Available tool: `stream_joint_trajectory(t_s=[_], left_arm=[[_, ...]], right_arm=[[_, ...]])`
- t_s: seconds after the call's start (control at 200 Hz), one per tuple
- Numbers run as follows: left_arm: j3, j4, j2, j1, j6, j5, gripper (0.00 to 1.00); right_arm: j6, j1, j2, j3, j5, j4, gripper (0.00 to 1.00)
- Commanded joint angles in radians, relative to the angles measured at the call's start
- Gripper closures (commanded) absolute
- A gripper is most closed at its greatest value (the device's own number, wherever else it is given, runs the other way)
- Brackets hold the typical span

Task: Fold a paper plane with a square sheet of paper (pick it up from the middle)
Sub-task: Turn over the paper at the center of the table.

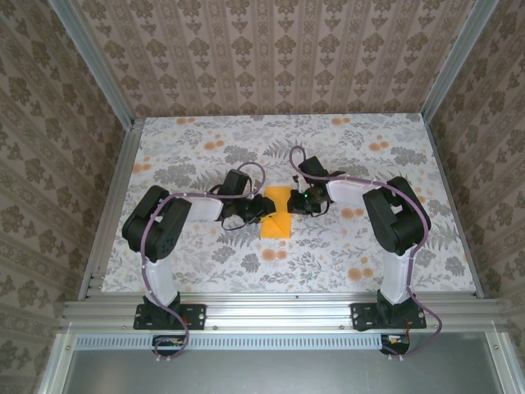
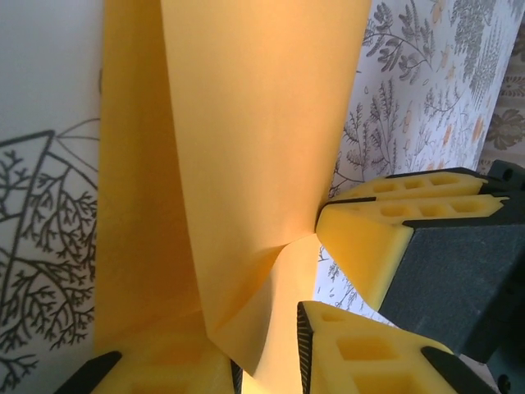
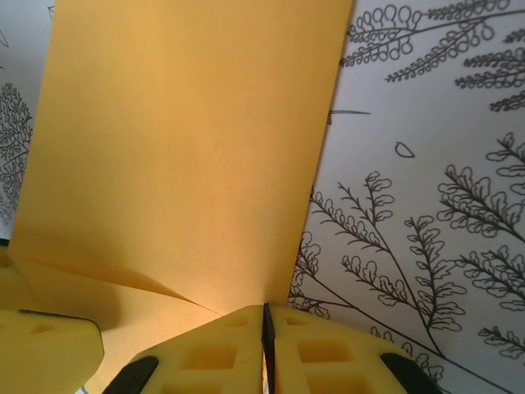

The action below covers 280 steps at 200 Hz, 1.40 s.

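Observation:
The orange-yellow square sheet of paper [image 1: 276,223] lies at the middle of the flowered tablecloth, creased and raised between the two grippers. My left gripper [image 1: 261,212] comes at it from the left. In the left wrist view a lifted fold of the paper [image 2: 246,123] runs down between my left gripper's [image 2: 267,349] yellow fingers, which stand a little apart. My right gripper [image 1: 297,203] meets the sheet from the right. Its jaws [image 3: 264,310] are just opening on the paper's [image 3: 189,139] near edge. The right gripper's fingers [image 2: 361,238] touch the fold.
The tablecloth [image 1: 369,246] is printed with grey ferns and small orange flowers. Aluminium rails [image 1: 279,312] run along the near edge, and patterned walls close in the other three sides. Both arms reach inward, elbows at the left [image 1: 156,226] and right [image 1: 402,217].

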Motion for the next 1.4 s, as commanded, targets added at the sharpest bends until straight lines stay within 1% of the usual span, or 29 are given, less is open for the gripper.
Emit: stream_joint_trajectory(t_s=[0.0, 0.11, 0.205, 0.29, 0.315, 0.37, 0.405, 0.47, 0.61, 0.735, 0.855, 0.93, 0.98, 1.065, 1.245, 1.315, 1.395], left_arm=[[0.020, 0.029, 0.017, -0.003, -0.015, 0.002, 0.77], [0.018, 0.012, 0.008, -0.003, -0.005, -0.023, 0.87], [0.021, -0.039, -0.020, -0.001, 0.034, -0.054, 0.94], [0.024, -0.119, -0.073, 0.005, 0.090, -0.089, 0.96], [0.025, -0.150, -0.096, 0.009, 0.110, -0.101, 0.97], [0.026, -0.225, -0.151, 0.019, 0.159, -0.132, 0.97], [0.031, -0.289, -0.188, 0.027, 0.196, -0.159, 0.97], [0.055, -0.426, -0.253, 0.040, 0.275, -0.238, 0.97], [0.136, -0.715, -0.374, 0.055, 0.420, -0.462, 0.97], [0.228, -0.901, -0.416, 0.052, 0.495, -0.668, 0.96], [0.296, -0.992, -0.422, 0.045, 0.527, -0.844, 0.96], [0.323, -1.016, -0.409, 0.037, 0.537, -0.928, 0.96], [0.345, -1.041, -0.382, 0.023, 0.534, -0.998, 0.96], [0.380, -1.067, -0.316, -0.006, 0.531, -1.085, 0.96], [0.448, -1.106, -0.136, -0.080, 0.512, -1.237, 0.96], [0.471, -1.116, -0.070, -0.108, 0.499, -1.268, 0.96], [0.499, -1.114, -0.006, -0.140, 0.490, -1.265, 0.96]], right_arm=[[0.023, -0.009, 0.010, -0.034, 0.008, -0.017, 0.87], [0.043, -0.014, -0.018, -0.040, -0.018, -0.003, 0.83], [0.072, -0.023, -0.093, -0.057, -0.026, 0.019, 0.74], [0.101, -0.035, -0.198, -0.089, 0.002, 0.045, 0.60], [0.109, -0.040, -0.235, -0.099, 0.024, 0.047, 0.56], [0.115, -0.051, -0.296, -0.116, 0.062, 0.044, 0.49], [0.114, -0.057, -0.337, -0.131, 0.089, 0.044, 0.42], [0.105, -0.067, -0.408, -0.163, 0.162, 0.044, 0.30], [0.111, -0.096, -0.535, -0.232, 0.261, 0.047, 0.11], [0.122, -0.109, -0.613, -0.282, 0.313, 0.047, 0.01], [0.132, -0.113, -0.641, -0.302, 0.340, 0.036, 0.00], [0.139, -0.115, -0.645, -0.312, 0.353, 0.032, 0.00], [0.143, -0.116, -0.647, -0.318, 0.354, 0.030, 0.00], [0.151, -0.117, -0.648, -0.325, 0.360, 0.030, 0.00], [0.161, -0.127, -0.661, -0.334, 0.367, 0.022, 0.00], [0.162, -0.132, -0.669, -0.338, 0.370, 0.018, 0.00], [0.163, -0.140, -0.679, -0.340, 0.372, 0.009, 0.00]])
